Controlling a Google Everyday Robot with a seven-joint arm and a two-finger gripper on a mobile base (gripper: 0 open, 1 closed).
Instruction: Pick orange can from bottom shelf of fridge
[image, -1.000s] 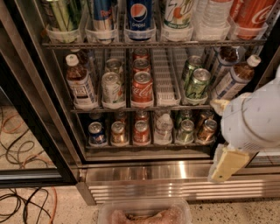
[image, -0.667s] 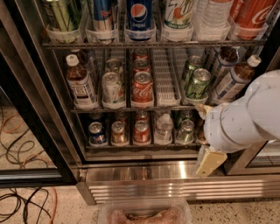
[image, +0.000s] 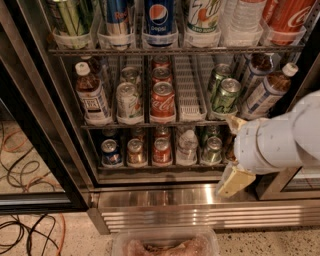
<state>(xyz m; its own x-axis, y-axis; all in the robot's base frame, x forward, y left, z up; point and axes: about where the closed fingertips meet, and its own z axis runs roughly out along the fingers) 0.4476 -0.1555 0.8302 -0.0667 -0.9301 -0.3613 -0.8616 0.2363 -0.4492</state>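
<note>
Gripper: we find the gripper (image: 226, 155) at the right end of the bottom shelf (image: 150, 166), at the near side of the rack. Its two tan fingers (image: 234, 181) stand apart, one above and one below, and hold nothing.
Orange can: the orange can (image: 228, 149) sits in the rightmost lane of that shelf, just right of the green can (image: 212, 150). Only a dim sliver shows; the gripper hides the rest.
Just changed: the white arm (image: 280, 135) has swung left from the right edge of the fridge (image: 55, 135) and now covers the can's lane.
Against a second ago: the can then stood in plain view, with the gripper well to its right, over the base panel (image: 200, 210). The other cans and bottles on the racks have not moved.
Meaning for the task: we judge the approach nearly done and the grasp not yet made — whether the fingers already flank the can or hang nearer than it, we cannot tell.
Next move: probably a short push farther in, then closing. The green can next door is the thing most likely to be bumped.
</note>
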